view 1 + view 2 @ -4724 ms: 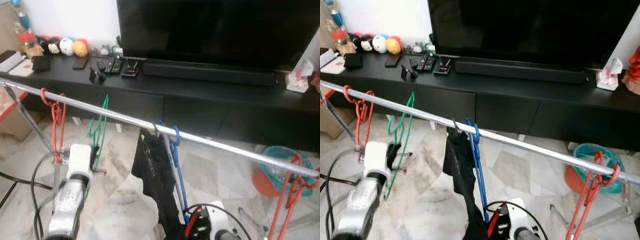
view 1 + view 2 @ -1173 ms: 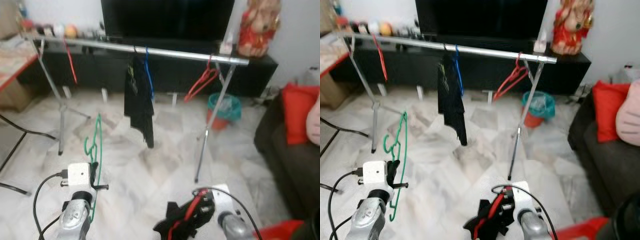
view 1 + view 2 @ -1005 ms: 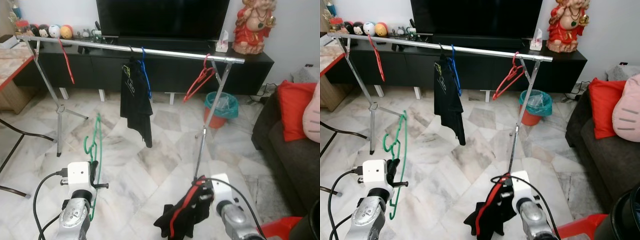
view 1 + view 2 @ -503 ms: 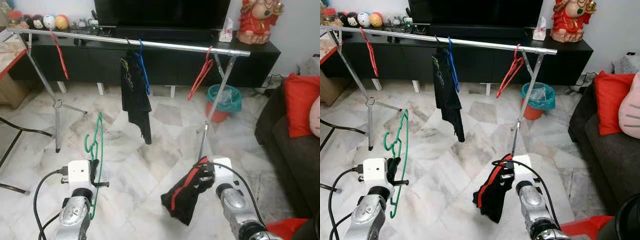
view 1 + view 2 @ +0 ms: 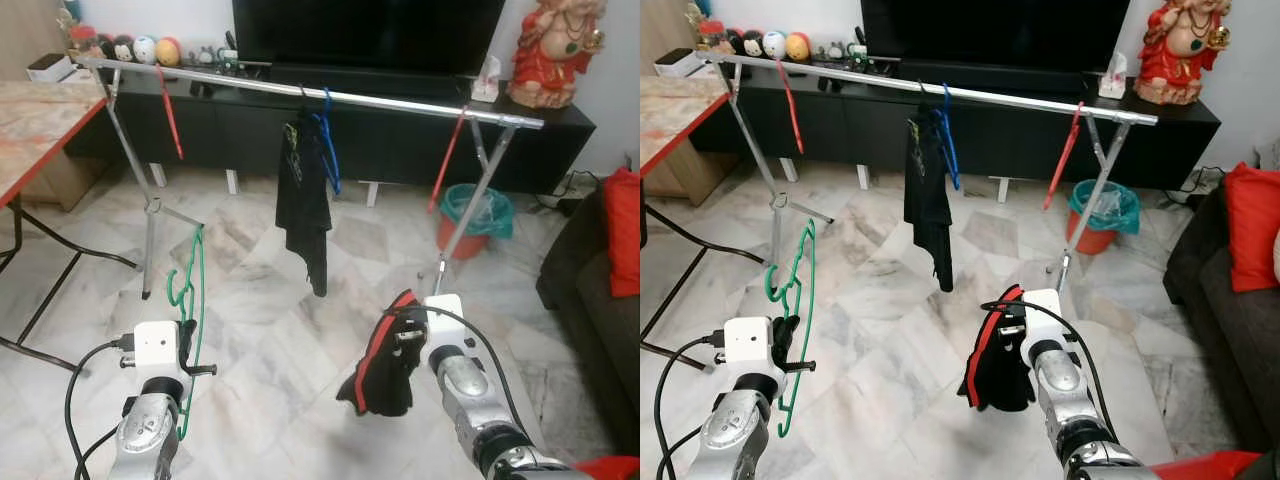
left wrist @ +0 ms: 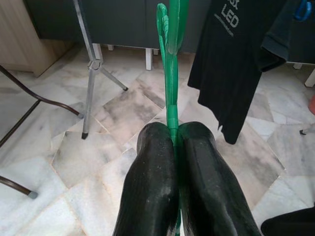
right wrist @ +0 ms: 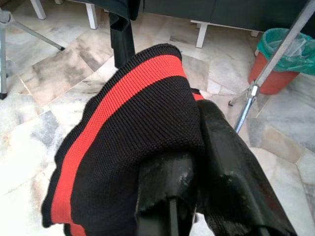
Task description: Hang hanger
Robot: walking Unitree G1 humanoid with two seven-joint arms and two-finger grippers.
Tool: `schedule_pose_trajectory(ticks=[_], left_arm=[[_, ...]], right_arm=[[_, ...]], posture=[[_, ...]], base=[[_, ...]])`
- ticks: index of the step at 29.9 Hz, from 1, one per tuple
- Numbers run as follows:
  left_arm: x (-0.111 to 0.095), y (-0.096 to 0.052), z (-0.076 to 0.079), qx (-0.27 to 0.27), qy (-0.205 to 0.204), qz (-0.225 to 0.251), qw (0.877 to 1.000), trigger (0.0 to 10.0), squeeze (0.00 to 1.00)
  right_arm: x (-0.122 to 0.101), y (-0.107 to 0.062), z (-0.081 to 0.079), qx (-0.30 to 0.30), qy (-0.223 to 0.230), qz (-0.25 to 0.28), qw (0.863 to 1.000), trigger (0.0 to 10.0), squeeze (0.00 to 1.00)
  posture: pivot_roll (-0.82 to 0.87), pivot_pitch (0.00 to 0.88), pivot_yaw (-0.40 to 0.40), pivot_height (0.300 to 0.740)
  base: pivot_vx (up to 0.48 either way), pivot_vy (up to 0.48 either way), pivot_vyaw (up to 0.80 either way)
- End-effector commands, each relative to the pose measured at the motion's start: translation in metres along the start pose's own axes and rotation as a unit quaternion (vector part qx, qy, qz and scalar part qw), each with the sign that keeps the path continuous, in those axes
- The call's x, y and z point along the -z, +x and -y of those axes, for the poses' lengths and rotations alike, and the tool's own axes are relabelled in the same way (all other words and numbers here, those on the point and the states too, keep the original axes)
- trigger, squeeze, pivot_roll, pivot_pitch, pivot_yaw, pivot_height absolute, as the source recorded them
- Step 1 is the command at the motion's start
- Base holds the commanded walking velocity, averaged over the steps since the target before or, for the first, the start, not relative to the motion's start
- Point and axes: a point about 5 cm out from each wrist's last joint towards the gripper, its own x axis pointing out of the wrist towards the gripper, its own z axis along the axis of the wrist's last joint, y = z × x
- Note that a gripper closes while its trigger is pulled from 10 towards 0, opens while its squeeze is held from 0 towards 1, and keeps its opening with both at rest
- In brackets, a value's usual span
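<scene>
My left gripper (image 6: 174, 133) is shut on the lower part of a green hanger (image 6: 170, 73), which stands on end with its hook to the left. My right gripper (image 7: 189, 145) is shut on a black knit garment with a red stripe (image 7: 123, 142); the cloth hangs bunched from it above the floor (image 5: 385, 365). Well ahead stands a silver clothes rail (image 5: 300, 92). On the rail hang a red hanger (image 5: 170, 125), a black T-shirt (image 5: 305, 190), a blue hanger (image 5: 330, 150) and another red hanger (image 5: 447, 160).
Behind the rail a black TV cabinet (image 5: 400, 130) carries a large TV. A teal-lined red bin (image 5: 478, 215) sits by the rail's right legs. A wooden table (image 5: 40, 120) is at the left, a dark sofa with a red cushion (image 5: 622, 230) at the right. Marble floor lies between.
The camera has backed away from the rail. The green hanger is still in my left gripper. My right gripper has lifted the garment higher.
</scene>
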Motion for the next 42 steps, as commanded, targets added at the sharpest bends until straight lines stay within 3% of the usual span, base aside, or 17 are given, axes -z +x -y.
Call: schedule_pose_trajectory(ticks=[1,10,31,42], left_arm=[[-0.005,0.001,0.0,0.003,0.002,0.007,1.0,10.0,0.0],[-0.007,0.003,-0.002,0.003,0.004,0.01,1.0,10.0,0.0],[-0.013,0.001,0.003,0.03,0.017,0.021,0.999,10.0,0.0],[-0.014,0.004,0.003,0.039,0.034,0.019,0.998,10.0,0.0]], right_arm=[[-0.012,0.004,0.003,0.006,0.002,0.023,1.0,10.0,0.0],[-0.018,0.006,0.001,0.005,0.004,0.029,1.0,10.0,0.0],[0.007,-0.003,0.001,0.013,0.018,-0.006,1.0,10.0,0.0],[0.007,-0.003,-0.001,0.015,0.024,-0.006,1.0,10.0,0.0]], posture=[[-0.01,0.0,-0.035,0.74],[0.0,0.0,-0.029,0.74],[0.03,0.0,-0.013,0.74],[0.02,0.0,0.0,0.74]], base=[[0.0,0.274,0.0],[0.0,0.272,0.0],[0.0,0.0,0.0],[0.0,-0.058,0.0]])
